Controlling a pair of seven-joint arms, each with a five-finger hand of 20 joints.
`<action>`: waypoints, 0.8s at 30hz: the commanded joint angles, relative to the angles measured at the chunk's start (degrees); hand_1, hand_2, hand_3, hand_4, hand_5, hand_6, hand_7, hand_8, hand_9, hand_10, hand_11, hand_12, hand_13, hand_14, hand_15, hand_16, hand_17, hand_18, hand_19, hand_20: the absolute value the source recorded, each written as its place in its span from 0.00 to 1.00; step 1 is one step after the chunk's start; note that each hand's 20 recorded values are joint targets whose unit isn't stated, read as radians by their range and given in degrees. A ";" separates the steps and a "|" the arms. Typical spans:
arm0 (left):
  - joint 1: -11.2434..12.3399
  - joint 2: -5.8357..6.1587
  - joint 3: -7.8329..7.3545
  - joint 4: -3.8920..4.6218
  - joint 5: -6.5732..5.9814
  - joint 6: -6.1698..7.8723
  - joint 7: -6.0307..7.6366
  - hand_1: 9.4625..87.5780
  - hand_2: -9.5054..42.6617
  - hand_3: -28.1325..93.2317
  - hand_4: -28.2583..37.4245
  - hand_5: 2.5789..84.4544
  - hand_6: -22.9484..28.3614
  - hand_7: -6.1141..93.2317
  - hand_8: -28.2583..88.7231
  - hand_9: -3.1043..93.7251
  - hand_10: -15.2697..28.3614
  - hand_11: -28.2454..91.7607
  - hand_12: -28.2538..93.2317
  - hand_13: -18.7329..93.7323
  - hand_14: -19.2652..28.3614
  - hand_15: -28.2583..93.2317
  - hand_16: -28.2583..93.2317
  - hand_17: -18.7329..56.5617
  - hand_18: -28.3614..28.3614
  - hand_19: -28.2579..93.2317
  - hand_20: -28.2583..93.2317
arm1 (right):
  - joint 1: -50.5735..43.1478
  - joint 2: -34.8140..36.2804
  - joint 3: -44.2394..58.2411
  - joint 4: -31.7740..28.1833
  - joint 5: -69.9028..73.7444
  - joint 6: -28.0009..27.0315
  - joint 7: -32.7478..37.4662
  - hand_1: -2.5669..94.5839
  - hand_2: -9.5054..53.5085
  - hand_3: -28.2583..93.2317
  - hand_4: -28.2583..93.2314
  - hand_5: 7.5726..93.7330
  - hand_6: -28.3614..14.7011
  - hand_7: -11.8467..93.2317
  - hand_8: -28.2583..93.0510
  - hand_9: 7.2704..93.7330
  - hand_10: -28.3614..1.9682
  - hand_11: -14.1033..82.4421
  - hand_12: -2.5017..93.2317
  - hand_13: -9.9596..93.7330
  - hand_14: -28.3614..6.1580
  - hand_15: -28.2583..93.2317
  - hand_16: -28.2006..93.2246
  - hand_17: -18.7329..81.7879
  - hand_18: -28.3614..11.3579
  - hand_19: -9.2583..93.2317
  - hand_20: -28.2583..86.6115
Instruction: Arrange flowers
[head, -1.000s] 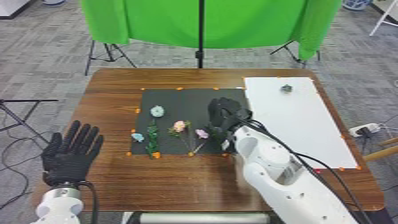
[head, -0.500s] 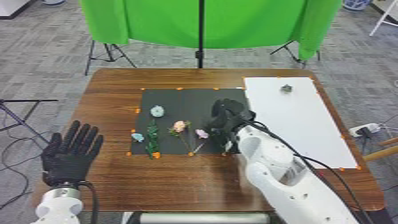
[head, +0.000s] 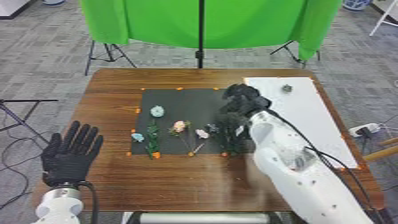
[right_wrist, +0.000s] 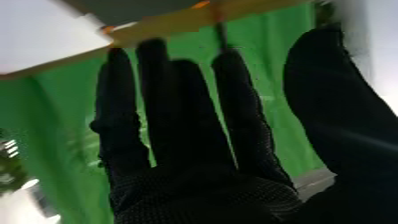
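Now a dark, leafy flower (head: 213, 128) shows beside the pink bloom (head: 202, 134) on the flat black mat (head: 182, 100), as the right hand (head: 244, 97) swings forward, fabric-gloved fingers straight, thumb wide! Left hand (head: 69, 162)'s spread at the wooden worktop (head: 178, 192)'s edge.

Head cam high, fwd/down; R-wrist cam tight on fingers (head: 239, 91); green cloth (head: 151, 25) in both.
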 joint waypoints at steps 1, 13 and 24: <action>0.13 -0.10 1.69 0.11 0.45 -0.67 0.31 0.21 0.53 0.86 0.00 0.49 0.63 0.17 0.16 0.44 0.71 0.42 0.31 0.45 0.75 0.57 0.16 0.16 0.75 0.56 0.36 | 13.50 3.58 3.05 15.31 -0.21 0.49 6.27 0.40 0.00 0.90 0.00 0.44 0.56 0.23 0.13 0.40 0.39 0.22 0.15 0.47 0.33 0.41 0.34 0.45 0.10 0.69 0.43; -2.93 0.88 3.87 1.01 0.92 -1.62 -0.31 0.21 0.53 0.86 0.00 0.49 0.63 0.17 0.16 0.44 0.71 0.42 0.31 0.45 0.75 0.57 0.16 0.16 0.75 0.55 0.36 | 20.81 4.18 -0.68 29.53 -1.71 -5.27 6.56 0.43 0.00 0.90 0.00 0.38 0.57 0.24 0.13 0.34 0.43 0.23 0.14 0.40 0.32 0.40 0.36 0.39 0.12 0.71 0.43; -3.32 1.28 4.65 1.17 1.46 -1.44 -0.88 0.21 0.53 0.86 0.00 0.49 0.63 0.17 0.16 0.44 0.71 0.42 0.31 0.45 0.75 0.57 0.16 0.16 0.75 0.55 0.35 | 18.05 3.98 -0.07 31.23 -2.56 -4.75 1.71 0.55 0.00 0.85 0.00 0.43 0.63 0.27 0.11 0.44 0.56 0.27 0.15 0.58 0.48 0.48 0.36 0.47 0.18 0.74 0.43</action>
